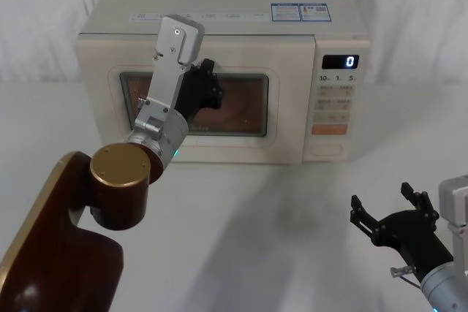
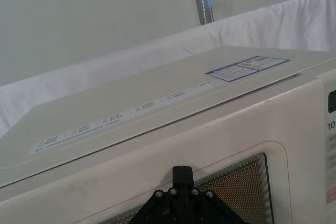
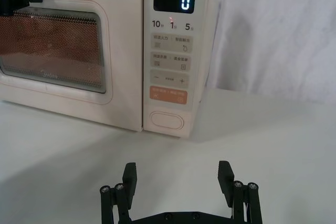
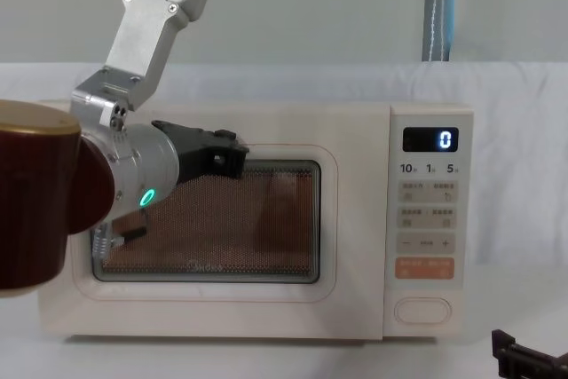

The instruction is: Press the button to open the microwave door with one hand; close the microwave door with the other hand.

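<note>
The black left gripper (image 1: 208,82), its state unclear, touches the nearly shut cream glass-windowed microwave door (image 1: 289,118); the spread right gripper (image 1: 386,213) sits well below the oval cream button (image 1: 326,150).

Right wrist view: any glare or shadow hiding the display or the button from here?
Right wrist view: the display reads a crisp 0 without glare, and the button is evenly lit; soft shadow lies on the table below the microwave door. Head view: a broad grey shadow falls on the table before the microwave, not on the panel.
</note>
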